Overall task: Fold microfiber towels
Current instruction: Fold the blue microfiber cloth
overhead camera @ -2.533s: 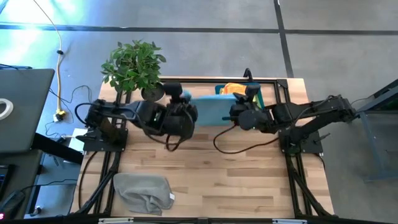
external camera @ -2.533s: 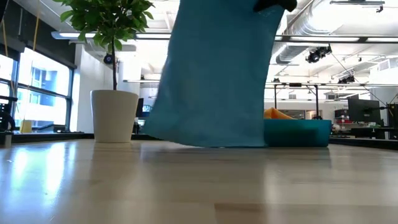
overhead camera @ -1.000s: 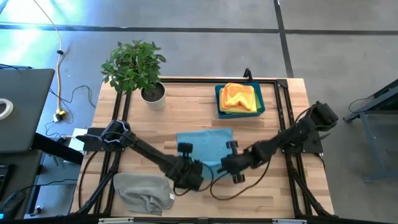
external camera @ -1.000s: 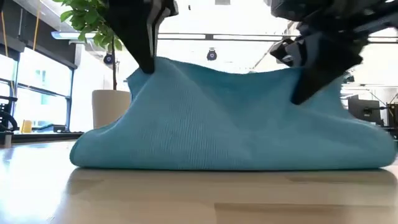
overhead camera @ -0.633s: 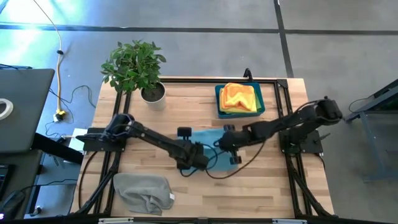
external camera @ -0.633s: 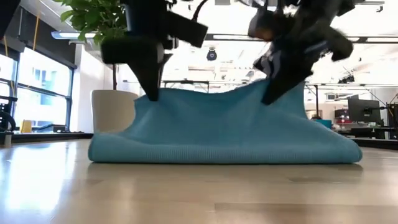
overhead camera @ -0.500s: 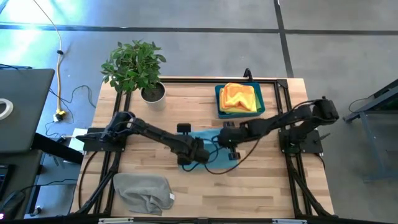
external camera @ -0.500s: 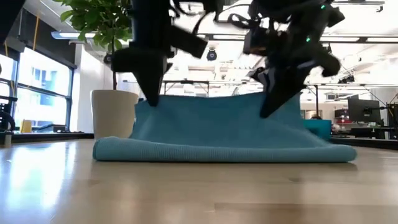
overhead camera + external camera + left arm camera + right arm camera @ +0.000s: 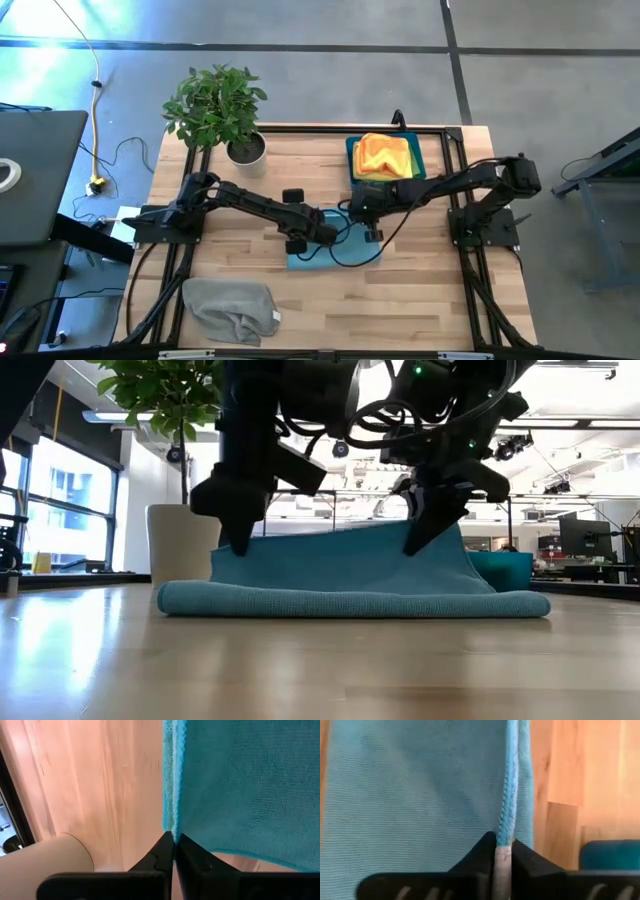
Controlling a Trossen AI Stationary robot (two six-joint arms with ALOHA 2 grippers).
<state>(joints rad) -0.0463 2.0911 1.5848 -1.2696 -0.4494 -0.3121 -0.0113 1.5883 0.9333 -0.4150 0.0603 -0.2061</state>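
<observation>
Low view: both pincers pinch the blue towel's edge.

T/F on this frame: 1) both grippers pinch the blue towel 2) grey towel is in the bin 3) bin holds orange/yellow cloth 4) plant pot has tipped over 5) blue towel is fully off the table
1) True. The left gripper and the right gripper are each shut on an edge of the light blue towel.
2) False. The grey towel lies crumpled on the table near its front edge, outside the blue bin.
3) True. The orange and yellow towels sit in the bin.
4) False. The potted plant stands upright.
5) False. The light blue towel's lower fold rests on the table; only its held edge is raised.
</observation>
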